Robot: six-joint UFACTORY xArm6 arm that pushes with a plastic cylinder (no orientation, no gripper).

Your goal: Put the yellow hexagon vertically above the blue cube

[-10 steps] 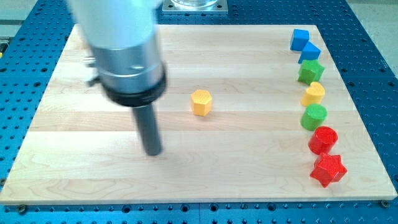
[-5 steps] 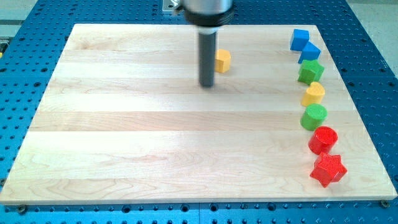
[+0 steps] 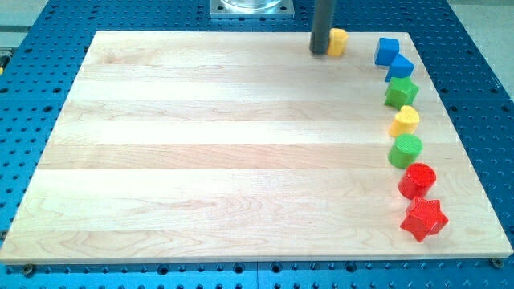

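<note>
The arm carries no pincer, only a dark rod; its tip [image 3: 320, 53] touches the left side of the yellow hexagon [image 3: 338, 41] near the top edge of the wooden desk [image 3: 201, 144]. The hexagon sits left of the blue cube [image 3: 387, 50], apart from it, at about its height in the view.

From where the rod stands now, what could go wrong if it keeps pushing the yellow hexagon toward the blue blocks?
1. The yellow hexagon block lies close to the top edge of the wooden board; a slightly upward push could slide it off.
2. My tip touches the hexagon's left side, so a straight rightward push may drive it into the upper blue cube.
3. That cube seems to touch the lower blue block, so a knock might disturb both.
</note>
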